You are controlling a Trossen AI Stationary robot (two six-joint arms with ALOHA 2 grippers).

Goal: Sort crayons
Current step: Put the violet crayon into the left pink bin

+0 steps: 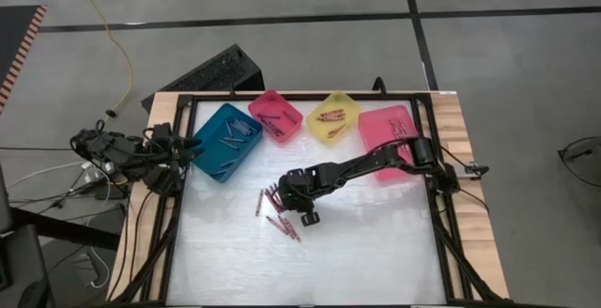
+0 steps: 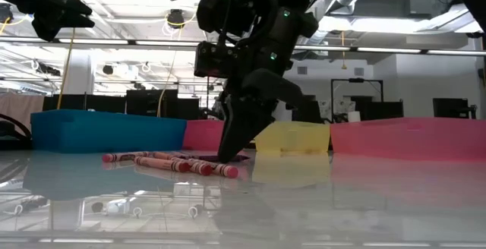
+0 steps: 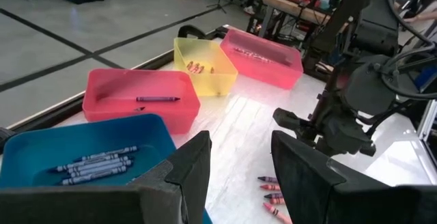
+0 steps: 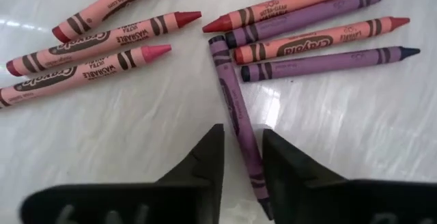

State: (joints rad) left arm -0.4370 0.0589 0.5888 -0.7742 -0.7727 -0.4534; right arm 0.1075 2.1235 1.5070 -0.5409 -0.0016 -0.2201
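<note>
The right tool [image 4: 242,157] is reaching down to the glossy white tabletop [image 1: 376,242] near its middle, its two dark fingers [image 4: 202,157] standing either side of a thin purple wax crayon [image 4: 235,118] with narrow gaps showing, so they are straddling it rather than clenching it. The crayon is lying flat on the tabletop, running between the fingers. Around it, loose red, pink and purple paper-wrapped crayons [image 4: 95,43] are lying in two small groups, one to each side of its far end. In the high view this scatter [image 1: 279,212] is sitting just beside the tool, toward the left arm's side. Along the far edge are standing a teal plastic bin [image 1: 225,141] holding grey-blue crayons, a small pink plastic bin [image 1: 275,114], a yellow plastic bin [image 1: 333,117] holding a few red ones, and a larger pink plastic bin [image 1: 385,131]. The left tool [image 3: 239,166] is hovering over the teal bin, fingers spread and gripping nothing.
</note>
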